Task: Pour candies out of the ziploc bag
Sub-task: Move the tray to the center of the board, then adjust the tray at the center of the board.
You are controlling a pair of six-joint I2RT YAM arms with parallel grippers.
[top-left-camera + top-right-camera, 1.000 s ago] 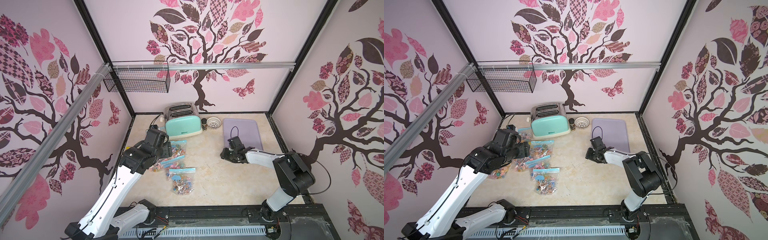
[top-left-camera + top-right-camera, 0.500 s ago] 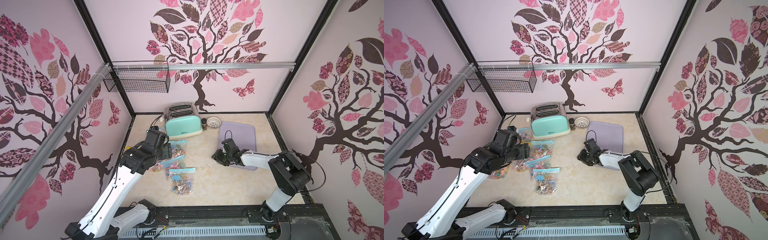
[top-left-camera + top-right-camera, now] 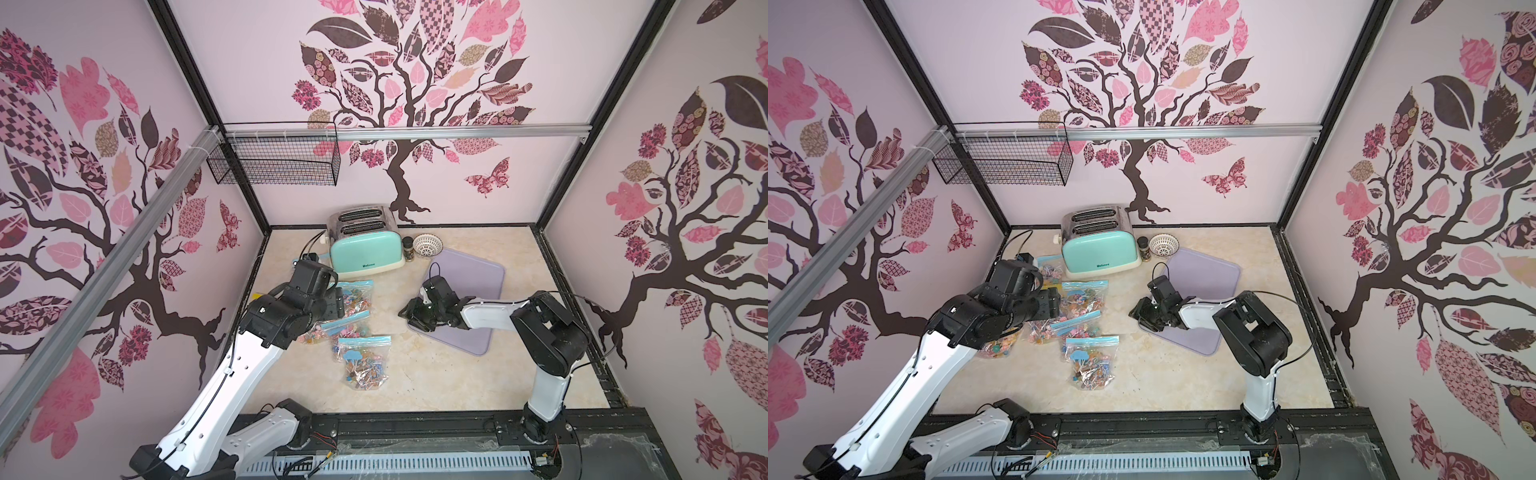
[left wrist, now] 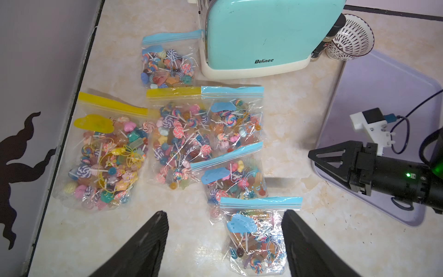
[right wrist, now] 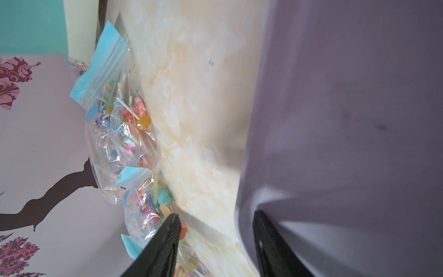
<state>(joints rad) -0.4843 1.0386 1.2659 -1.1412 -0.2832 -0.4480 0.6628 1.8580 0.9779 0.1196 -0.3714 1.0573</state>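
Note:
Several clear ziploc bags full of candies [image 4: 182,141] lie flat on the table left of centre, with blue or yellow zip strips. The nearest blue-strip ziploc bag [image 4: 257,236] [image 3: 362,368] overlaps the one behind it, toward the front. My left gripper [image 4: 224,212] [image 3: 334,299] hangs open above the bags, this bag partly showing between its fingers, untouched. My right gripper [image 5: 215,214] [image 3: 405,313] [image 4: 311,158] stands open and empty, low over the left edge of the purple tray [image 5: 347,120], facing the bags [image 5: 119,134].
A mint toaster [image 3: 365,249] stands at the back, with a dark spice jar [image 3: 408,248] and a small white bowl [image 3: 428,245] beside it. The purple tray [image 3: 469,291] lies right of centre. A wire basket [image 3: 274,160] hangs on the rear rail.
My right gripper has travelled left together with the tray toward the bags, and its jaws have widened slightly. The left arm and the bags have stayed still.

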